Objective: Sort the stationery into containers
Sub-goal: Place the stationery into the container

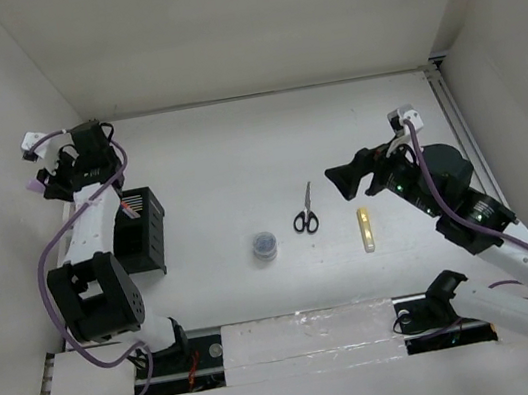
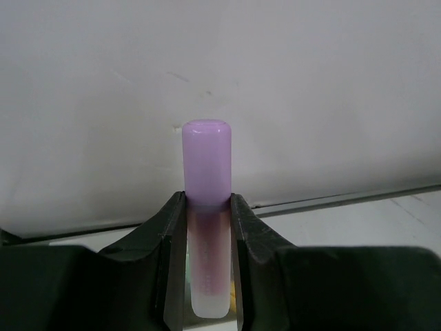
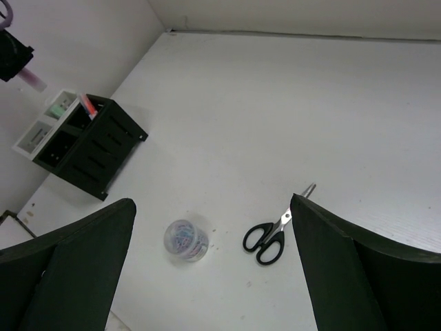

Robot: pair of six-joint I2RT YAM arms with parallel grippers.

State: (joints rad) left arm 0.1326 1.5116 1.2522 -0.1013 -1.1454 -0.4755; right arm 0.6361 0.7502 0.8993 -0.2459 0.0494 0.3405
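My left gripper (image 2: 207, 201) is shut on a pink-purple highlighter (image 2: 205, 155), cap end up, raised by the left wall (image 1: 46, 177). Below and beside it stands the black slatted holder (image 1: 140, 230) with a red pen (image 3: 87, 105) in it. Against its left side sits the white organiser (image 3: 43, 129), with something green inside. Black-handled scissors (image 1: 304, 214), a small round tub (image 1: 265, 246) and a yellow highlighter (image 1: 366, 229) lie mid-table. My right gripper (image 1: 345, 180) hangs open and empty above the table; the tub (image 3: 185, 240) and the scissors (image 3: 271, 236) show between its fingers.
White walls close the table at the left, back and right. A metal rail (image 1: 457, 125) runs along the right edge. The arm bases (image 1: 308, 337) sit on a strip at the near edge.
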